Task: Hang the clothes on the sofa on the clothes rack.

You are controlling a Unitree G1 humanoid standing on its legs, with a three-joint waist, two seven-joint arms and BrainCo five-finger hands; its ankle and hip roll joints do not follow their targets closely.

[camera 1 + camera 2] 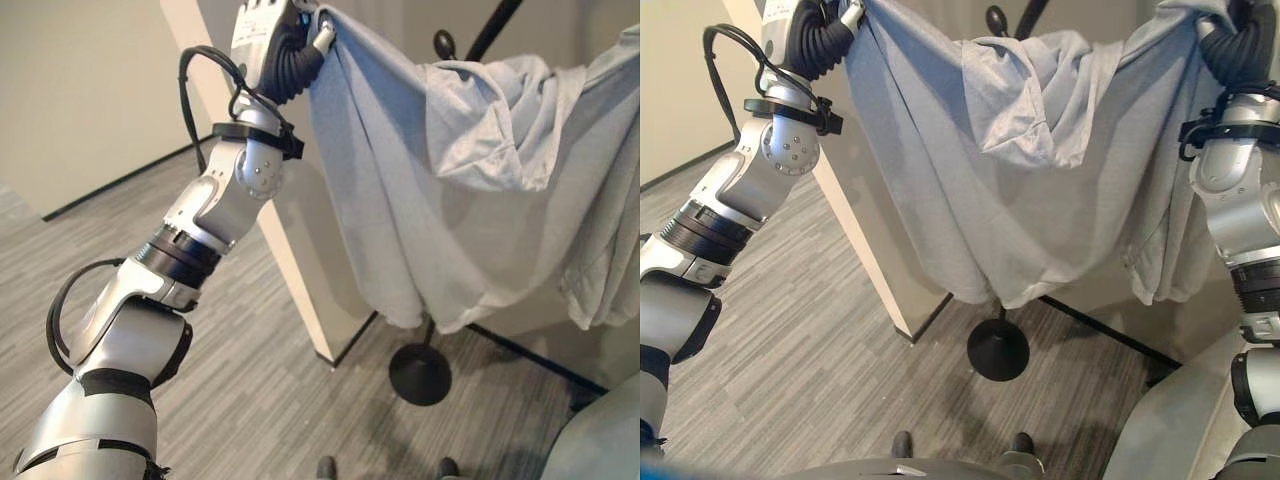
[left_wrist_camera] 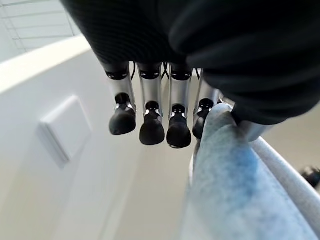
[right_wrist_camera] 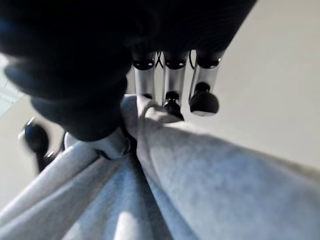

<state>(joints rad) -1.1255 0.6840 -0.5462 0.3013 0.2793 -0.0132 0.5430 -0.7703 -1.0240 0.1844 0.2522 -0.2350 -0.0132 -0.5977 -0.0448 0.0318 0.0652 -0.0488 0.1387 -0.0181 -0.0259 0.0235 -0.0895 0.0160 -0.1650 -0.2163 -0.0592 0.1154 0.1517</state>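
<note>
A grey shirt (image 1: pixel 1040 160) is pinched by the left hand (image 1: pixel 290 40) and right hand (image 1: pixel 1230 45), spread before the rack (image 1: pixel 998 345) for draping

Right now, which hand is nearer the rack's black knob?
Left. The left hand holds the grey garment nearer the knob; the right hand grips its far end.

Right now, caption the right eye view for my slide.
Both hands, left and right, hold a grey garment spread before the rack.

Floor (image 1: pixel 790 370): grey striped carpet.
On floor: round black rack base (image 1: pixel 998 350), standing near the foot of a white pillar (image 1: pixel 875 260).
Beside base: black bar (image 1: pixel 1100 330) lying flat.
</note>
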